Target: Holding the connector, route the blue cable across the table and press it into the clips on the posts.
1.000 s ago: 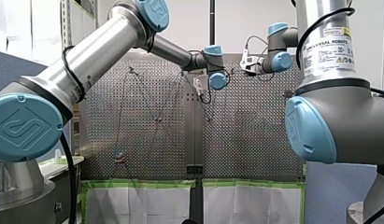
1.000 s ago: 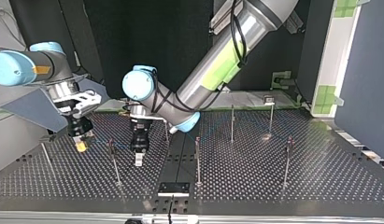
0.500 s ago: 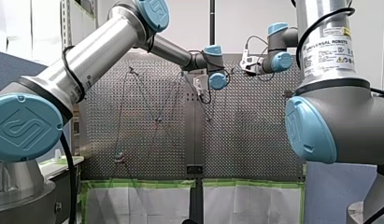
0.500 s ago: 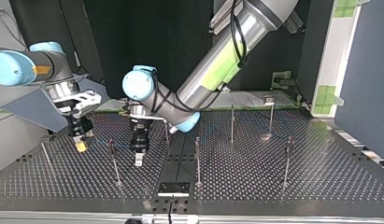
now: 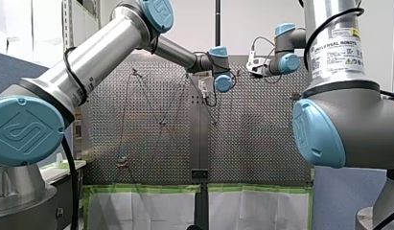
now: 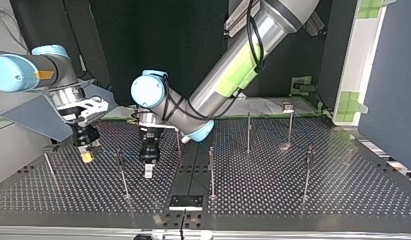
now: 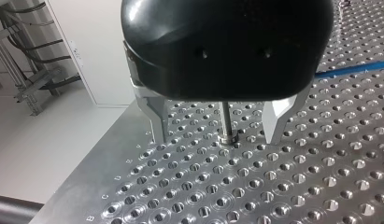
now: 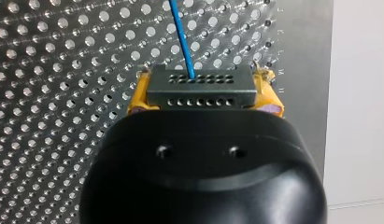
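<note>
Connector gripped, post straddled

The right hand [image 8: 202,94] clamps its yellow pads on the grey connector [image 8: 199,84], and the blue cable [image 8: 181,32] runs ahead over the tabletop [image 8: 49,70]. The left hand [image 7: 219,139] is spread open astride a post [image 7: 224,114], with the cable lying beyond it. Pulling too taut could drag the cable out of the clips or bend a post.

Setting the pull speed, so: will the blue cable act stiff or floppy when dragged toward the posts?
Probably floppy and light: the blue cable is thin, and looks straight where it leaves the connector clamped in my right claw. It would likely sag if slackened. The slim posts might flex a little under pressing.
</note>
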